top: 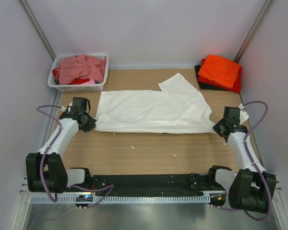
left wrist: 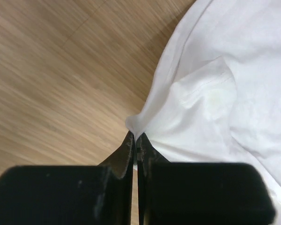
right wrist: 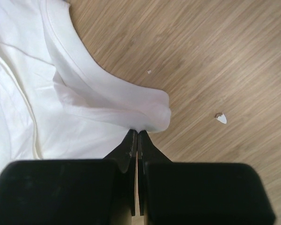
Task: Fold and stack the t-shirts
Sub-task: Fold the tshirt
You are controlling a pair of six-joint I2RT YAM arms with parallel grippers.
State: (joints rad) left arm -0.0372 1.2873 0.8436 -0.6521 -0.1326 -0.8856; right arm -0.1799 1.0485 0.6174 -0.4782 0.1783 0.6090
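Large white soft-cloth t-shirt is laid spread flat on the wood-grain tabletop, one sleeve turned up at its far right. Left fingers are clamped together on its near-left corner, right fingers on a stitched fold at its near-right edge. Both ends are probably held so the near edge can be lifted evenly. Cloth is noted thin, limp, lightly creased. Folded orange shirt is stacked beyond its right end.

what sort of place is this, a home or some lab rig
Most likely a lab robot cell, not a home: a wooden table boxed in by plain white walls, two arms bolted at its near edge, and shirts staged in a plastic tub and a folded stack.
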